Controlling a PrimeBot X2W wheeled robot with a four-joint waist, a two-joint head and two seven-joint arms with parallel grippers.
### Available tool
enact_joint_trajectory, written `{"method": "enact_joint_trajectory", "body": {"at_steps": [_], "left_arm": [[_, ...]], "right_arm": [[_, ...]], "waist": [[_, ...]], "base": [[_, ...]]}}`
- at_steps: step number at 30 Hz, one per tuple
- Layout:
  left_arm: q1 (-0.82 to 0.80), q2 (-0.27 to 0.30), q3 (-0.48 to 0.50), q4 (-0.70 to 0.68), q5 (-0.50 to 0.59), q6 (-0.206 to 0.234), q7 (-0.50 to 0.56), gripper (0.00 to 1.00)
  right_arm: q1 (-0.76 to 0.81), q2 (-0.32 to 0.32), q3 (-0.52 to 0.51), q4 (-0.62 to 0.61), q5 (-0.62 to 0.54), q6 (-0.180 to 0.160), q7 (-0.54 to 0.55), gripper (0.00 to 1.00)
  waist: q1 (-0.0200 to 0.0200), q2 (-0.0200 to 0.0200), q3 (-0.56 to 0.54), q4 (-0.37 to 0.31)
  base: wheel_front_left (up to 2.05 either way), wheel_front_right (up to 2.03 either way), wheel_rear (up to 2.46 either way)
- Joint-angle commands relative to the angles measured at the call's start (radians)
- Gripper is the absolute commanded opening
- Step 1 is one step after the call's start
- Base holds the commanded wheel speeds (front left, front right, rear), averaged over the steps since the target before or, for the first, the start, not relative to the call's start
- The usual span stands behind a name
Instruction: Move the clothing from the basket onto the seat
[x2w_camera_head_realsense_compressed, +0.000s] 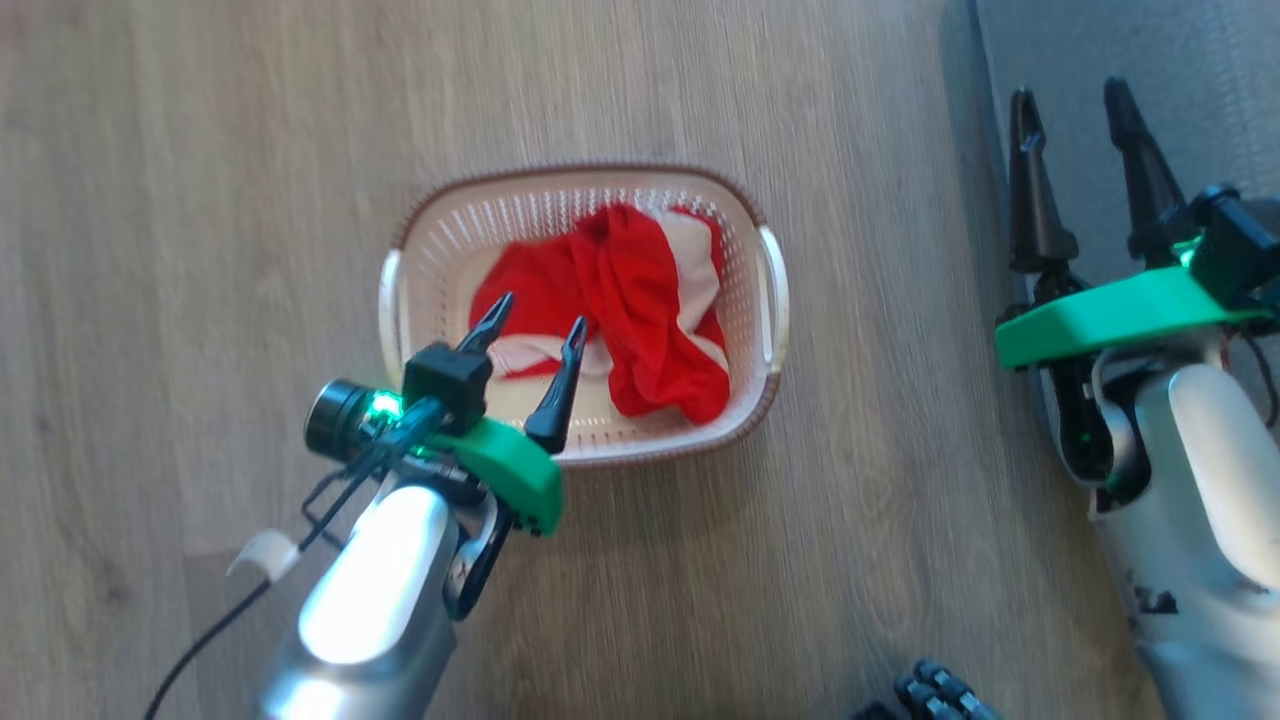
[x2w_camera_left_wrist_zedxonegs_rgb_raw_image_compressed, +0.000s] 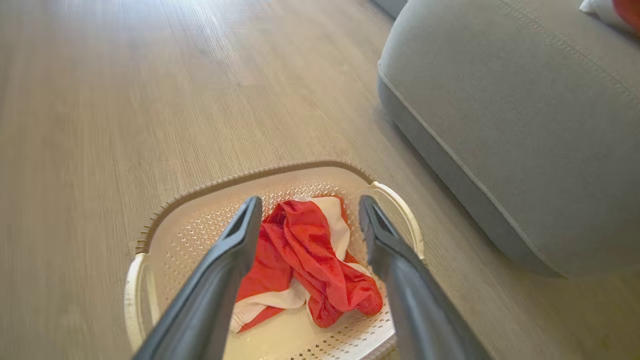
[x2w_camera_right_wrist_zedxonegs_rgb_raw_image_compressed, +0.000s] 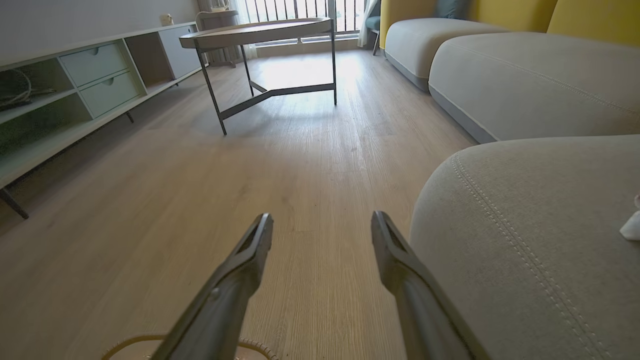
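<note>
1. On the pale wood-plank floor (x2w_camera_head_realsense_compressed: 200, 250), near the edge of a large grey fabric seat cushion (x2w_camera_left_wrist_zedxonegs_rgb_raw_image_compressed: 525, 125) with a line of pale stitching, stands a small rectangular cream plastic basket (x2w_camera_head_realsense_compressed: 575, 178) with perforated sides, a brown braided-look rim and two white side handles.
2. Inside the basket lies a crumpled bright red garment (x2w_camera_head_realsense_compressed: 640, 300) with broad white stripes. It spreads from the middle to the right-handle wall, and the bottom along the left-handle wall is bare.
3. The left gripper (x2w_camera_head_realsense_compressed: 541, 312) hangs over the basket's near left corner, its two long dark fingers spread wide and holding nothing. In the left wrist view the garment shows between them; whether the tips touch the fabric cannot be told.
4. The right gripper (x2w_camera_head_realsense_compressed: 1068, 92) is well apart from the basket, over the floor-side edge of the seat cushion. Its fingers also stand wide apart and empty.
5. On the seat cushion, away from that edge, lies a small white cloth (x2w_camera_right_wrist_zedxonegs_rgb_raw_image_compressed: 631, 227), cut off by the right wrist view's border. A red scrap (x2w_camera_left_wrist_zedxonegs_rgb_raw_image_compressed: 631, 9) on the cushion shows at the left wrist view's top corner, too cropped to make out.
6. Farther along the floor stand a round wooden table (x2w_camera_right_wrist_zedxonegs_rgb_raw_image_compressed: 260, 30) on thin dark metal legs and a low pale cabinet (x2w_camera_right_wrist_zedxonegs_rgb_raw_image_compressed: 75, 75) with drawers and open shelves.
</note>
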Motion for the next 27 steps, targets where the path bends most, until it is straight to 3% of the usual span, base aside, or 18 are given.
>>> {"method": "enact_joint_trajectory", "body": {"at_steps": [1, 13, 27], "left_arm": [[-0.046, 0.006, 0.002, 0.001, -0.005, -0.005, -0.005, 1.00], [-0.303, 0.006, -0.133, 0.243, 0.032, -0.020, -0.005, 1.00], [-0.564, 0.051, -0.160, 0.580, 0.080, -0.027, 0.022, 1.00]], "right_arm": [[-0.020, -0.006, 0.019, -0.040, 0.002, 0.007, -0.005, 1.00], [-0.117, 0.052, 0.059, -0.085, 0.005, 0.007, -0.005, 1.00], [-0.219, 0.134, 0.110, -0.181, 0.035, 0.007, -0.005, 1.00]], "waist": [[-0.0003, 0.0000, 0.071, -0.026], [-0.0003, 0.0000, 0.264, -0.095], [-0.0003, 0.0000, 0.444, -0.239]], "base": [[0.00, 0.00, 0.00], [0.00, 0.00, 0.00], [0.00, 0.00, 0.00]]}}
